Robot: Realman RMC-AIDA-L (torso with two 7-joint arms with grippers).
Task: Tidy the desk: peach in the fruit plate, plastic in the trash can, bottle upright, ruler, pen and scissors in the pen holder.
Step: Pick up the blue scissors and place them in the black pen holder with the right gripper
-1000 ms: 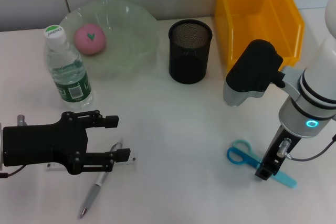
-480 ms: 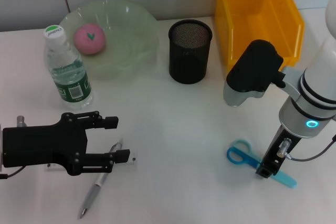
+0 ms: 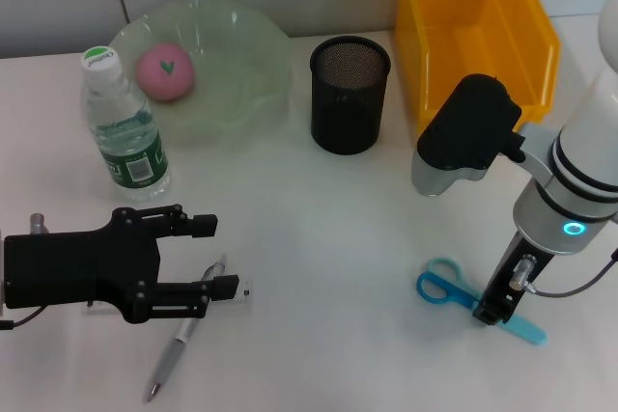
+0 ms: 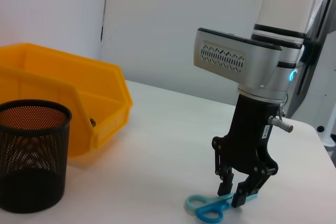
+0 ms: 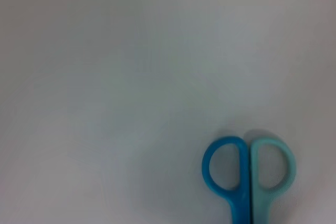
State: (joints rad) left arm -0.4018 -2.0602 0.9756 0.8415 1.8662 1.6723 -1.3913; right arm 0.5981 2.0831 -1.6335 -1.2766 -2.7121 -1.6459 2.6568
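Right gripper [image 4: 237, 195] down on the scissors [image 3: 462, 296], fingers closed around the blades, handles pointing left, left gripper [image 3: 214, 255] open over the pen [image 3: 182, 335]

Black metal mesh pen holder [image 3: 350, 94], glossy yellow plastic bin [image 3: 473, 31], smooth plastic scissors [image 3: 463, 298]

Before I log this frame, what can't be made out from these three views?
- Ruler: head view, mostly hidden under the left gripper; only a clear end shows.
- Scissors blades: head view, the right gripper covers their middle; in the right wrist view the frame edge cuts them off.
- Whether the right gripper's fingers actually pinch the scissors: left wrist view, contact too small to tell.
- Bin contents: cut off by the head view's top edge.
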